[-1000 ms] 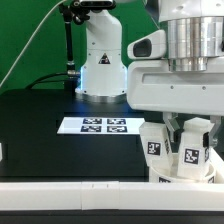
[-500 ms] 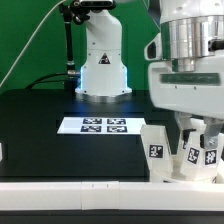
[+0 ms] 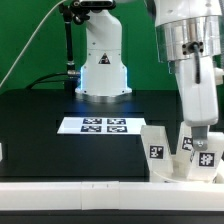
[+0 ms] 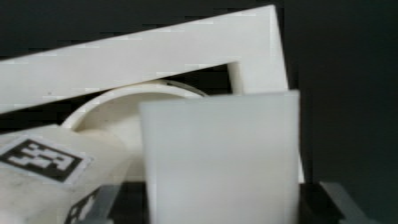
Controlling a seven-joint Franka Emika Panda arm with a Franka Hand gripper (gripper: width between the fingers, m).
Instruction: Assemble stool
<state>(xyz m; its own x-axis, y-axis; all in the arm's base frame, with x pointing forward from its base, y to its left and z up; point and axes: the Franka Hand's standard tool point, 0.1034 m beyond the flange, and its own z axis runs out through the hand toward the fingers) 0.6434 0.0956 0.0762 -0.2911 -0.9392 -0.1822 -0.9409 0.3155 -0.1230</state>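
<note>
My gripper (image 3: 201,138) reaches down at the exterior view's right, by the white wall strip (image 3: 80,190). It is shut on a blocky white stool leg (image 4: 221,150) that fills the wrist view between the two dark fingers (image 4: 347,205). In the exterior view this leg shows a tag below the fingers (image 3: 206,157). A second tagged leg (image 3: 155,150) stands just to its left. In the wrist view another tagged leg (image 4: 50,165) lies beside a rounded white part (image 4: 125,108). I cannot tell whether that part is the seat.
The marker board (image 3: 104,125) lies flat on the black table, left of the legs. The robot base (image 3: 102,60) stands behind it. A white angled strip (image 4: 214,55) crosses the wrist view behind the parts.
The gripper has turned nearly in place and tilted. The tagged leg under the fingers has turned with it. The second leg has stayed in place.
</note>
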